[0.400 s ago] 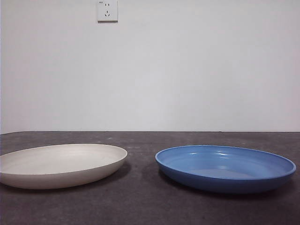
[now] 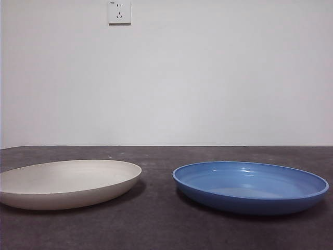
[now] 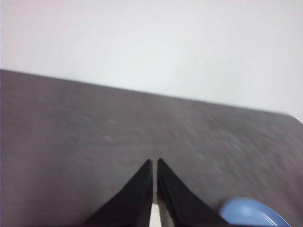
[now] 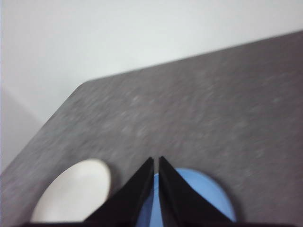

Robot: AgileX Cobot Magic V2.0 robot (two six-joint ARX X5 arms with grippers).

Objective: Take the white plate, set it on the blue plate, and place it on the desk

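The white plate [image 2: 67, 182] rests flat on the desk [image 2: 156, 229] at the left of the front view, and the blue plate [image 2: 251, 186] lies beside it at the right, a gap between them. Neither arm shows in the front view. My left gripper [image 3: 154, 163] is shut with nothing in it, high above the desk, and an edge of the blue plate [image 3: 251, 213] shows beside its jaws. My right gripper [image 4: 156, 161] is also shut and holds nothing; it hangs above the blue plate [image 4: 208, 194], with the white plate [image 4: 75, 191] off to one side.
A white wall with a socket [image 2: 119, 11] stands behind the desk's far edge. Bare dark tabletop [image 3: 71, 132] stretches beyond both plates.
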